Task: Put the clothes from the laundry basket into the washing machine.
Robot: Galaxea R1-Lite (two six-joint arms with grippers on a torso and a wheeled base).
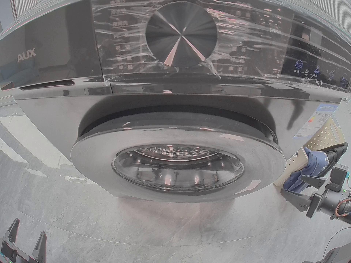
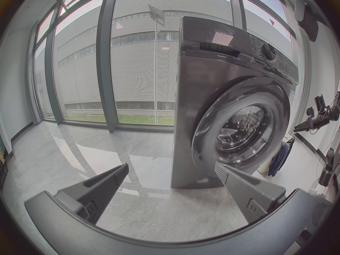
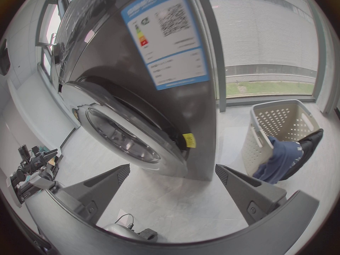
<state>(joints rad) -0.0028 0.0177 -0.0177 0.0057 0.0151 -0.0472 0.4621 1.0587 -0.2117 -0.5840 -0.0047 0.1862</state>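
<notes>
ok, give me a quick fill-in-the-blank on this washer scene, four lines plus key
1. The door of the washing machine is ____.
2. The laundry basket stands on the floor on the robot's ____ side of the machine.
3. Over its rim, beside the black garment, hangs a ____ garment.
4. The left gripper and right gripper are both empty and ____.

Missing words: ajar; right; blue; open

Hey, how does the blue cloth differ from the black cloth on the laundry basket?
The blue cloth is mid blue; the black cloth is black. The blue cloth hangs on the side toward the washer, the black cloth beyond it, at a corner of the basket. The blue cloth shows deep folds; the black cloth looks smoother. Both drape over the rim and down the outside.
</notes>
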